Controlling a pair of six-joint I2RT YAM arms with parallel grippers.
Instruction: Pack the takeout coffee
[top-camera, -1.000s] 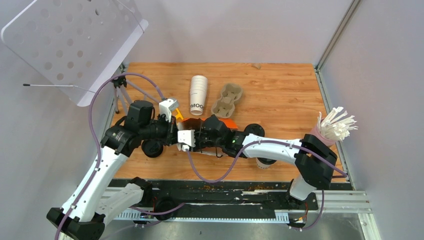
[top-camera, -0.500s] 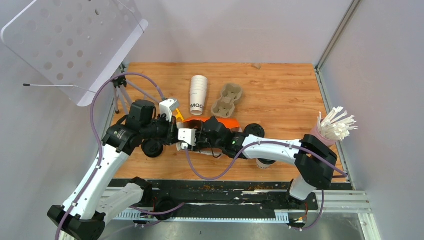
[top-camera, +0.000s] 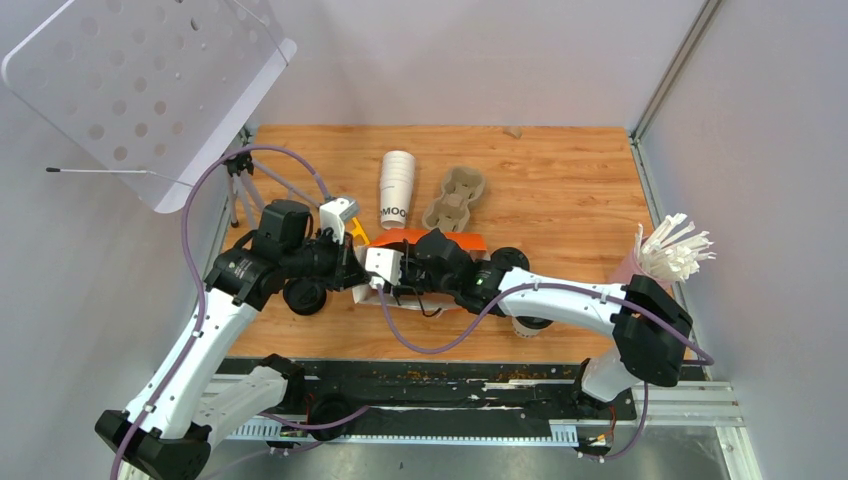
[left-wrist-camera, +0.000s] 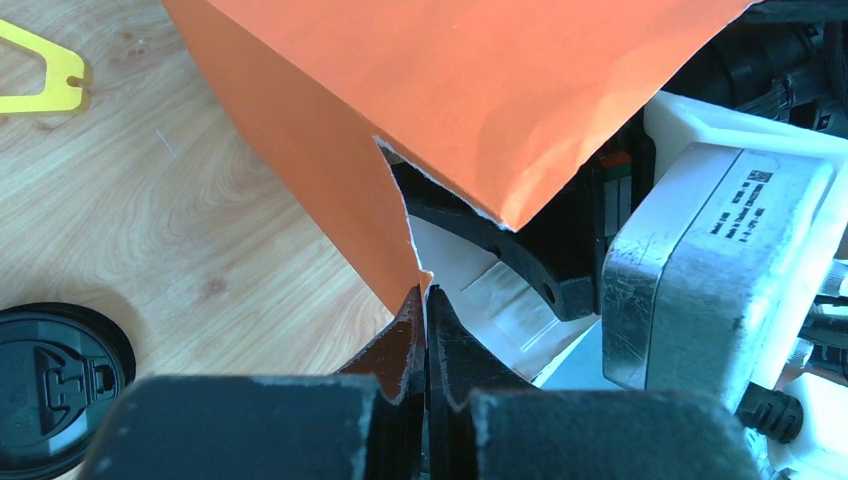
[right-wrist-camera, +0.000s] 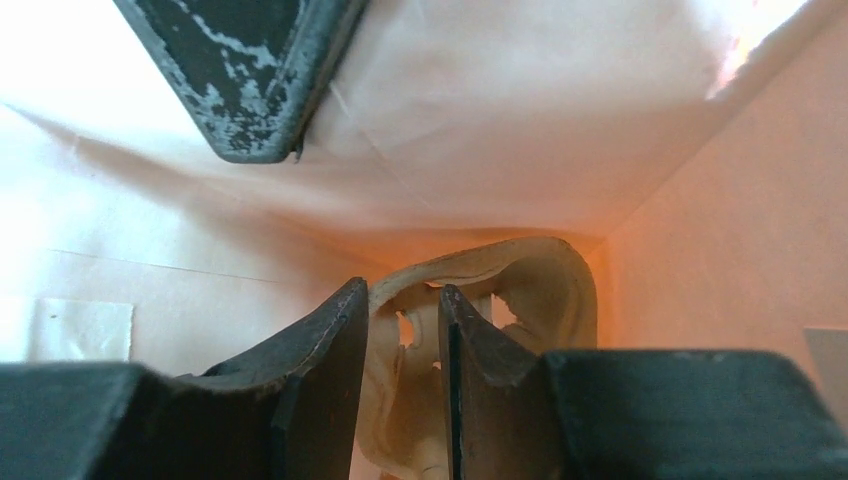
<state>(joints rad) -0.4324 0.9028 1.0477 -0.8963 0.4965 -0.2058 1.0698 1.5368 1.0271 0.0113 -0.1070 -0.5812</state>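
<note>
Takeout coffee (top-camera: 530, 326) sits near-right of orange bag (top-camera: 462, 243), under R forearm (top-camera: 560, 297), so R gripper (right-wrist-camera: 403, 290) is nearer, tho inside bag, jaws slightly apart, grip unclear; L gripper (left-wrist-camera: 425, 292) pinches bag rim.

An orange paper bag (top-camera: 462, 243) lay at the centre of the wooden table (top-camera: 570, 190); stacked lidless white cups (top-camera: 397, 188) lay at its twelve o'clock, a cardboard cup carrier (top-camera: 455, 199) at one o'clock, white straws (top-camera: 675, 250) at three.

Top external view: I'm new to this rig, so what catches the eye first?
The orange paper bag at mid-table, where both arms meet: the left gripper pinches its ragged edge while the right gripper reaches inside. Behind it lie a stack of white cups and a pulp cup carrier.
</note>
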